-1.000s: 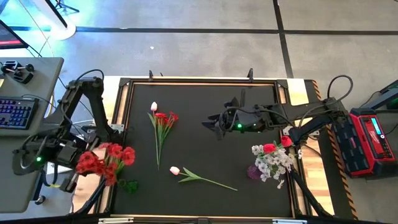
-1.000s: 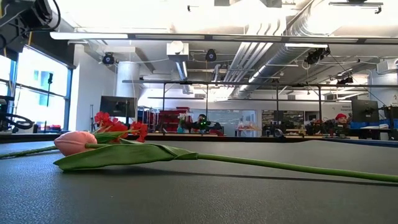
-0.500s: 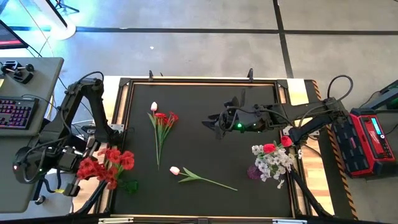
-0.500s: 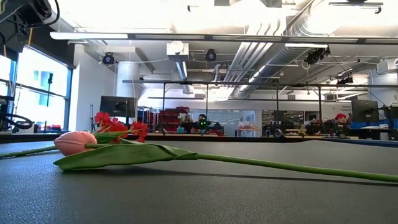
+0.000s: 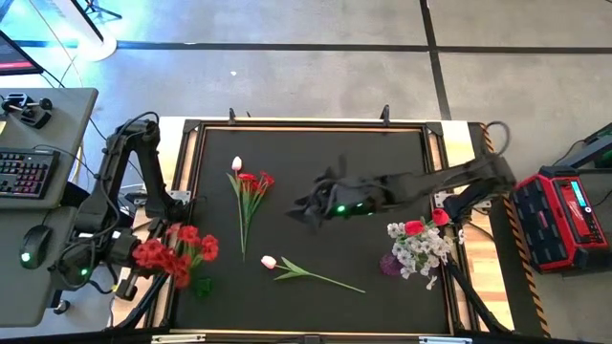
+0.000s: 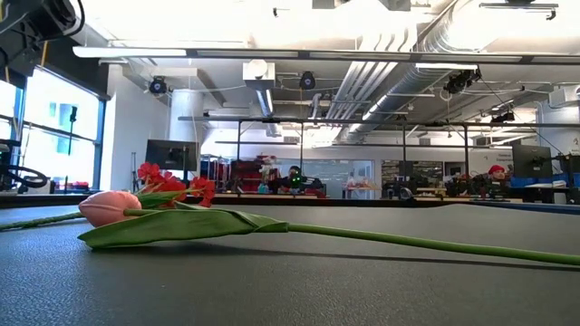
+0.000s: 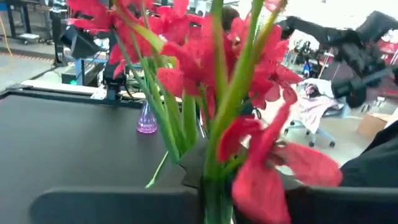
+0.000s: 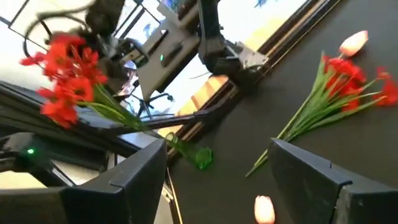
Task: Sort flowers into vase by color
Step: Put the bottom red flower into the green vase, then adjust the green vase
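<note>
Your left gripper [image 5: 143, 258] clamps the red blossom sprigs [image 5: 177, 253] at the table's [image 5: 306, 182] left edge, hiding its fingertips; your right gripper [image 5: 304, 205] gapes mid-table.

Open-plan robotics lab: exposed ducts [image 6: 426, 45] and pipes are seen overhead, rows of workbenches [image 6: 381, 186] with monitors behind, taped concrete floor [image 5: 306, 67], a keyboard [image 5: 24, 174] on a side desk.

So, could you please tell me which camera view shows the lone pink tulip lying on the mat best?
The low view: the tulip fills the foreground, bud to stem. The high view shows it small; the right wrist view catches only its bud.
</note>
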